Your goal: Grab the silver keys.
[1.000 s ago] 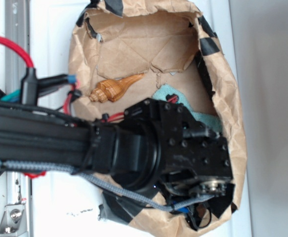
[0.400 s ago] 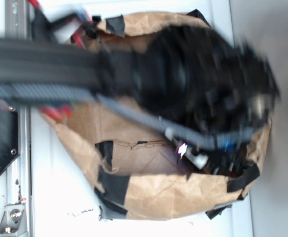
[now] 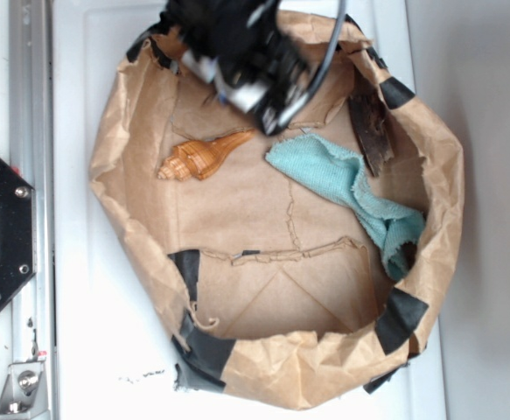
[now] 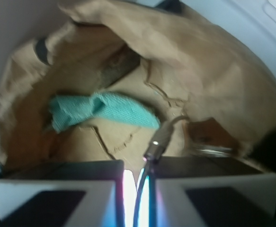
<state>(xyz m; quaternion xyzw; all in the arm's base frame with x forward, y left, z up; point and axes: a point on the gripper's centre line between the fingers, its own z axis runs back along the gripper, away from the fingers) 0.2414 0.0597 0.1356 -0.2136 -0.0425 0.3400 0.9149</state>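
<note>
Silver keys — can't spot; gripper [image 4: 137, 187] pads nrly closed, over paper bag [image 3: 115, 188].

Overall light: bright, even daylight tone in the exterior view; the white table [image 3: 97, 367] is washed nearly featureless.
Shadows: soft and shallow, gathered under the folded rim of the paper bag [image 3: 281, 367] and beside the teal cloth [image 3: 351, 188].
Motion blur: the gripper [image 3: 246, 52] at the top edge is smeared, its details unreadable.
Sharpest area: the seashell [image 3: 204, 156] and the bag floor creases.
Wrist view: dimmer, hazy and soft throughout; the teal cloth [image 4: 100, 109] lacks crisp edges.
Glare: a blown-out white streak with pink and blue fringing between the pale blocks at the bottom of the wrist view.
Foreground: out of focus.
</note>
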